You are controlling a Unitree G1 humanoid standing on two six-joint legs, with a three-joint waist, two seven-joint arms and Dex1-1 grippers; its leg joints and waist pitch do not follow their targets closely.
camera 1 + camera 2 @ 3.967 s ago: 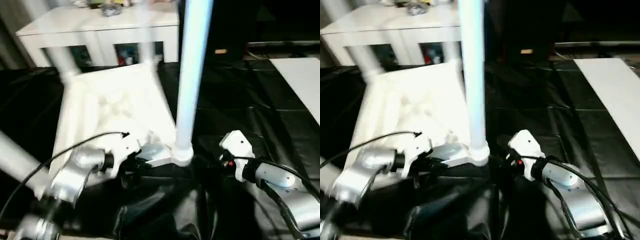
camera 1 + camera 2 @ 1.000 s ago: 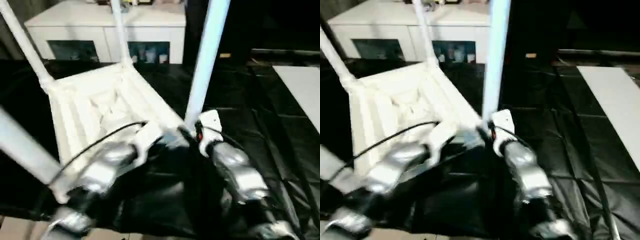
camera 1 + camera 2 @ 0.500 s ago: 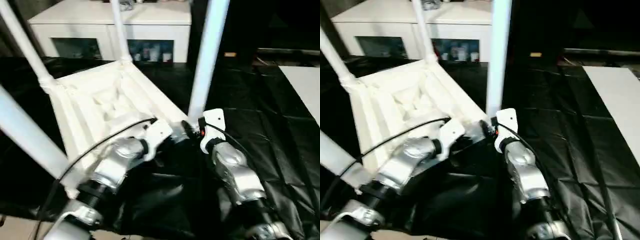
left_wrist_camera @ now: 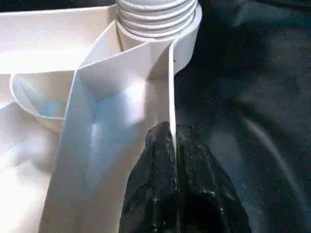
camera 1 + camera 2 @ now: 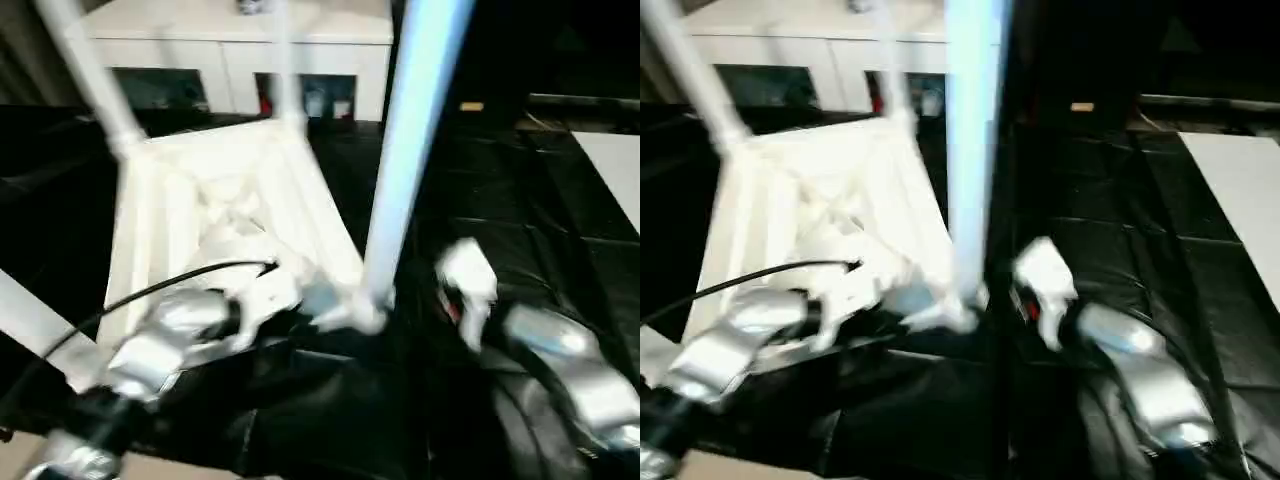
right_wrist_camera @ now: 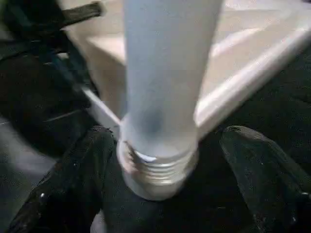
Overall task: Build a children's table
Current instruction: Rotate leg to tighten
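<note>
Tabletop (image 5: 215, 215) lies upside down, ribbed underside up, on black sheeting (image 5: 520, 220) covering the floor, in front of a white cabinet (image 5: 240, 40) with glass doors. Legs stand up from its corners: near-right leg (image 5: 405, 150) in its corner socket (image 6: 158, 165), two far legs (image 5: 95, 75) also upright, another leg (image 5: 30, 325) at the near-left corner. Left pincer (image 4: 174, 194) is closed, pinching the thin side rim of the tabletop just beside the near-right socket, fingers (image 4: 150, 184) pressed on either side of the rim wall. Right pincer (image 6: 160, 194) is open, its fingers (image 6: 73, 174) spread on both sides of the near-right leg's threaded base, not touching it. Flat white board (image 5: 615, 165) lies on the sheeting at the far right, well apart from the tabletop.
</note>
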